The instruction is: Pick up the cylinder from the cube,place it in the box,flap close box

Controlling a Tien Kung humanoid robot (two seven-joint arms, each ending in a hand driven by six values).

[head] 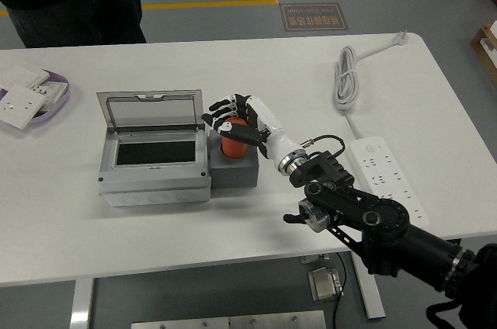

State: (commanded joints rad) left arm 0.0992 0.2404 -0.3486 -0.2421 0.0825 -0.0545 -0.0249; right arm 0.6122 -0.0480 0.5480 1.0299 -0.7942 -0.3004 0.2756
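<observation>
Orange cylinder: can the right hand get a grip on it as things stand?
Probably yes. The right hand is already at the orange cylinder, fingers curling around its top; nothing blocks it on the grey cube.
</observation>
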